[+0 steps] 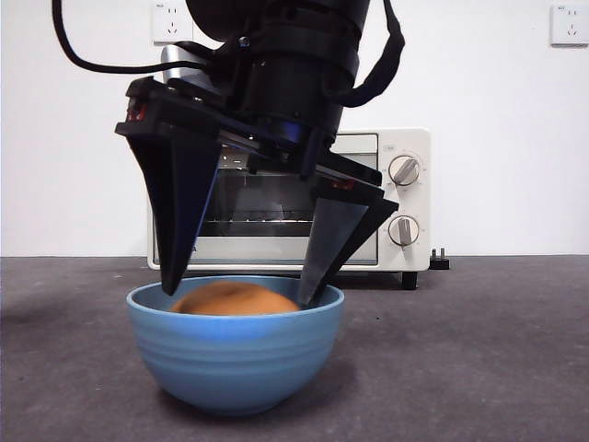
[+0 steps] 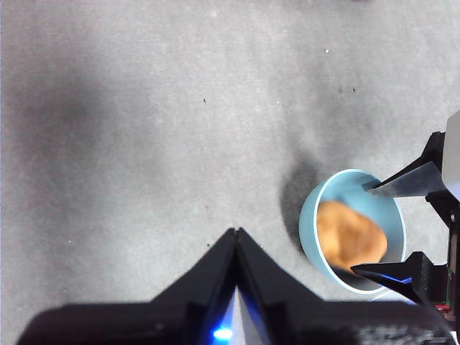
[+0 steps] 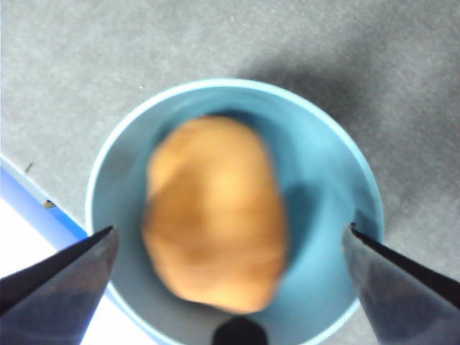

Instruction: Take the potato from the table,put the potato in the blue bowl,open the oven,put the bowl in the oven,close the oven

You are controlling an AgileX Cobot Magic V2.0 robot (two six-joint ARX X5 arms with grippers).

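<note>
Over the wide, glossy blue bowl on the dark grey speckled table, my right gripper hangs with its two black jaws spread wide apart, their tips level with the rim on opposite sides and holding nothing. The smooth, oval, golden-brown potato lies inside the bowl, between my jaw tips but apart from both; in the front view only its rounded top shows above the rim. From my right wrist camera the potato looks blurred and fills much of the bowl's hollow, sitting a little toward one side. My left gripper waits off to the side above bare table, its jaws pressed together to a point and empty; from there I see the bowl with the potato in it and the right jaws reaching over its rim. Behind the bowl stands the cream-white boxy toaster oven, its dark glass door shut, its two round knobs stacked at one side.
</note>
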